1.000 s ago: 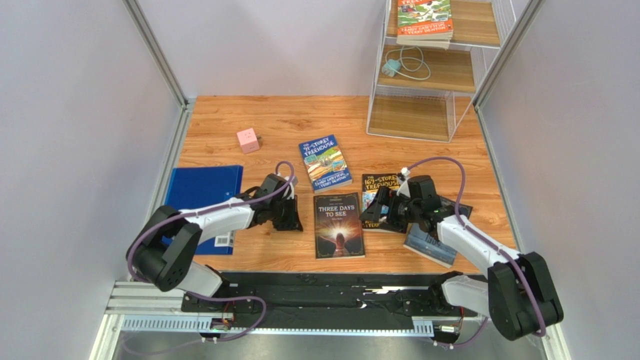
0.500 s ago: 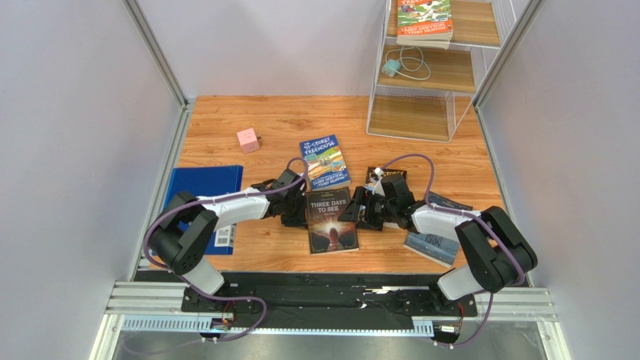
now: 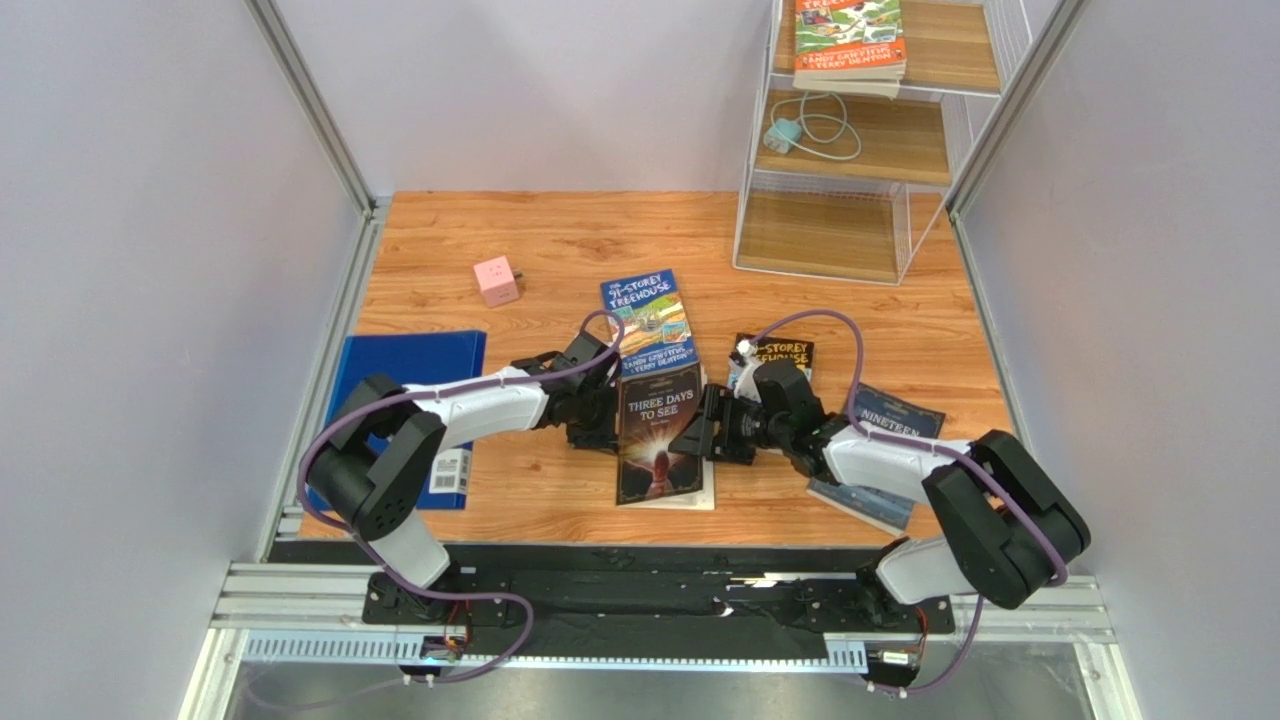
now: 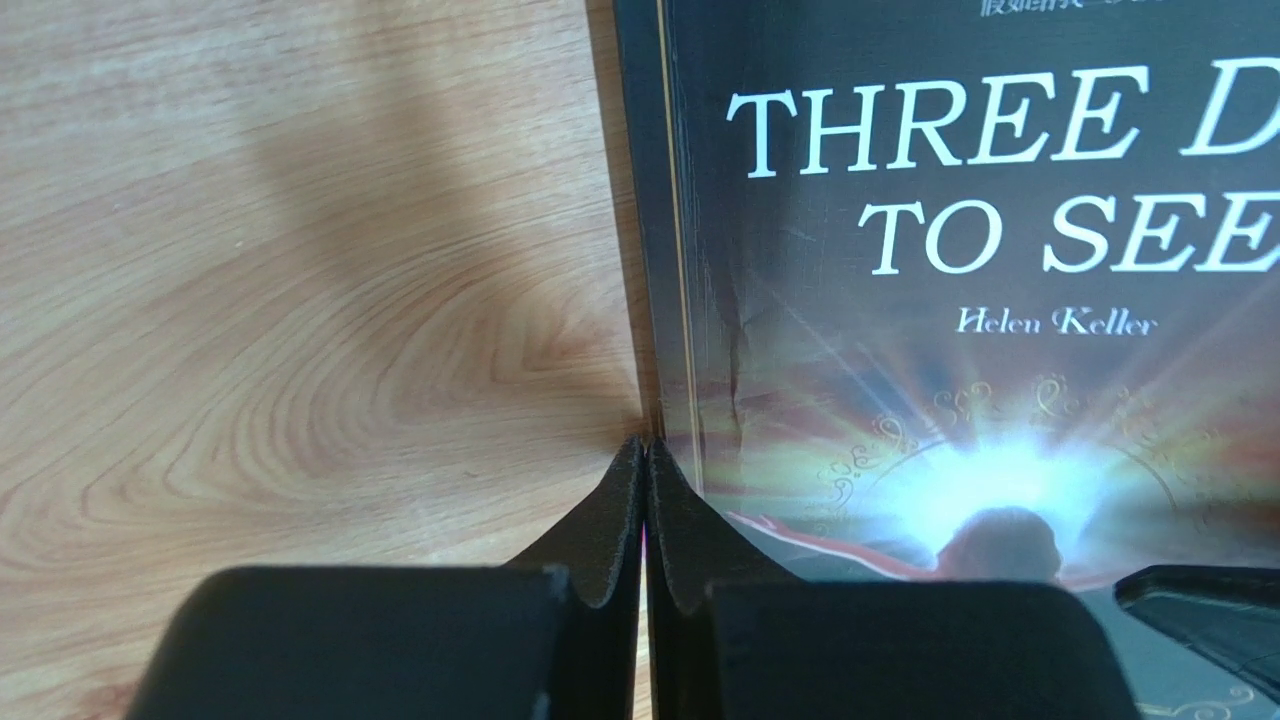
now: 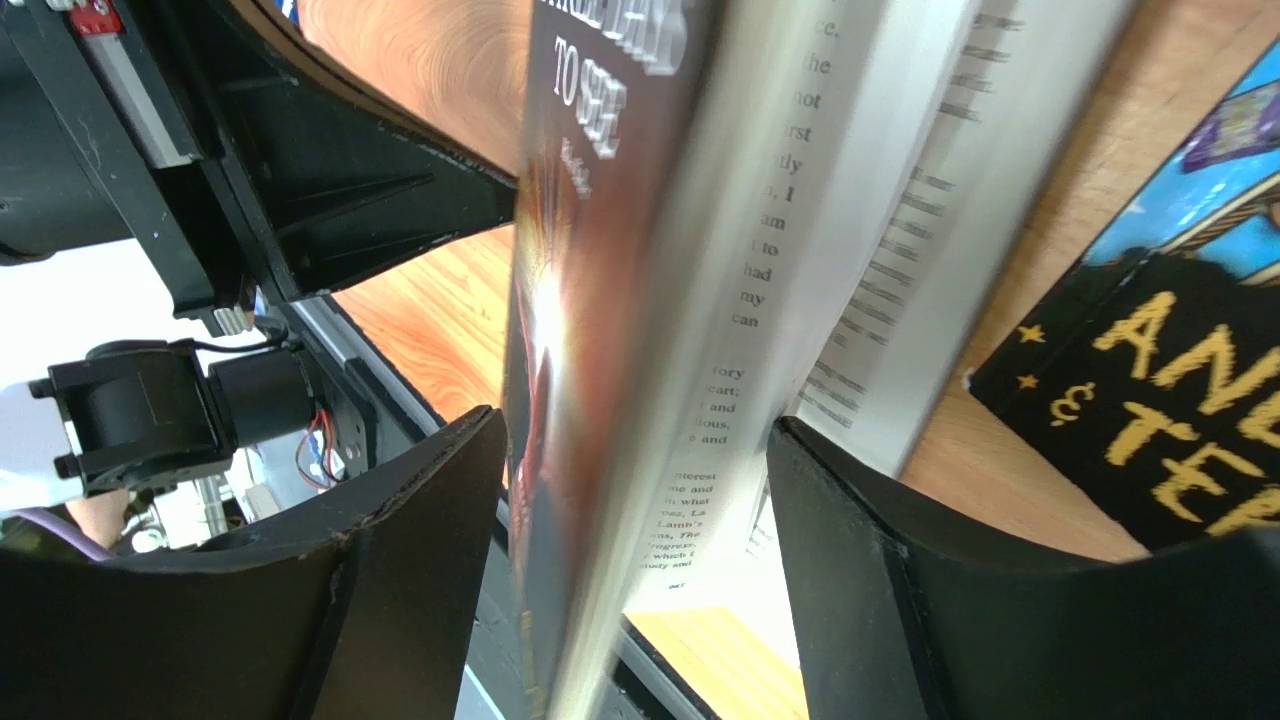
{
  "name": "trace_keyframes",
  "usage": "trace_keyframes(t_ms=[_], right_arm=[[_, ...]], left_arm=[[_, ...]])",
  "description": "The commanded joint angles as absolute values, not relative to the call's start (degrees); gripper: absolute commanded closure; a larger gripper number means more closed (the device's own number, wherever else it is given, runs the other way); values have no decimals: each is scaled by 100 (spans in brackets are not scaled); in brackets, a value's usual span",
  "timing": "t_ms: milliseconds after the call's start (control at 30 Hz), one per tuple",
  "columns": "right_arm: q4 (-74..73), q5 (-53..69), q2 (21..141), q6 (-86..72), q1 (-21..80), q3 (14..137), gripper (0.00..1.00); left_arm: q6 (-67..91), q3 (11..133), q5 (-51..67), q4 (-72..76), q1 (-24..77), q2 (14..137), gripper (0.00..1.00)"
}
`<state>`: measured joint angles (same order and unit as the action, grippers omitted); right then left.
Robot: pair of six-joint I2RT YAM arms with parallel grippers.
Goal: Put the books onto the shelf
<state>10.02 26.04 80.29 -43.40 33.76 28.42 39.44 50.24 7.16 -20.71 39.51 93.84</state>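
The dark "Three Days to See" book (image 3: 661, 432) lies mid-table with its right edge lifted and its pages fanning. My left gripper (image 3: 604, 422) is shut, its tips (image 4: 646, 450) pressed against the spine of that book (image 4: 962, 270). My right gripper (image 3: 703, 437) stands open astride the raised edge of the same book (image 5: 589, 300), a finger (image 5: 428, 555) on the cover side and a gap on the page side. A blue Treehouse book (image 3: 649, 320), a black Treehouse book (image 3: 777, 356) and "Nineteen Eighty-Four" (image 3: 887, 435) lie flat. Another book (image 3: 849, 33) lies on top of the shelf (image 3: 751, 180).
A blue folder (image 3: 403, 383) lies at the table's left edge under the left arm. A pink cube (image 3: 496, 279) sits at the back left. A white cable with a plug (image 3: 809, 129) lies on the shelf's middle board. The black Treehouse cover (image 5: 1172, 405) is just right of my right fingers.
Both grippers closed in on the dark book from either side. It slid and tilted, its right edge rising between the right fingers, which have narrowed. The left gripper stayed shut.
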Motion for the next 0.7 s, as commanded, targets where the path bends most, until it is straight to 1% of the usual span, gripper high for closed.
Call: trace_keyframes(t_ms=[0,67,100,133,167,200,233,267,333,367,400,433,467,567,633,667], right_arm=[[1468,2795,7998,-4324,3507,3050,32],[1468,2751,8173,-4324,3542,3085,32],[1468,2742,8226,-4324,3568,3111,38],[1459,2733,8270,-4342,3568,3120,69],[1511,2725,8331,-4359,3577,3129,84],[1503,2716,8332,-4394,3577,3129,94],[1486,2707,8332,-4395,3568,3155,100],[1433,2672,8245,-4377,3577,3155,100],[1284,2576,8113,-4281,3577,3216,100],[1135,2497,8025,-4219,3568,3252,100],[1047,2453,7824,-4167,3577,3287,100],[915,2426,7735,-4062,3577,3348,100],[827,2382,7647,-4000,3577,3410,100],[554,2373,7296,-3789,3577,3629,100],[431,2408,7032,-3709,3560,3735,100],[396,2452,6953,-3648,3551,3814,100]], left_arm=[[3920,5256,1020,-1688,4113,9483,100],[3885,5291,1011,-1696,4131,9440,100],[3867,5326,1011,-1731,4140,9431,100],[3841,5344,985,-1775,4140,9422,100],[3806,5361,906,-1828,4140,9378,100],[3780,5379,853,-1959,4148,9343,100],[3762,5388,774,-2038,4148,9299,100],[3710,5388,547,-2143,4148,9168,100],[3657,5370,291,-2477,4140,8992,94],[3630,5361,12,-2592,4131,8782,84],[3604,5335,-148,-2793,4131,8667,78],[3577,5326,-263,-2882,4131,8536,68],[3534,5283,-446,-2987,4131,8247,48],[3410,5098,-615,-2840,4131,7464,19],[3314,4826,-607,-2603,4131,6990,13],[3279,4721,-598,-2401,4113,6483,7]])
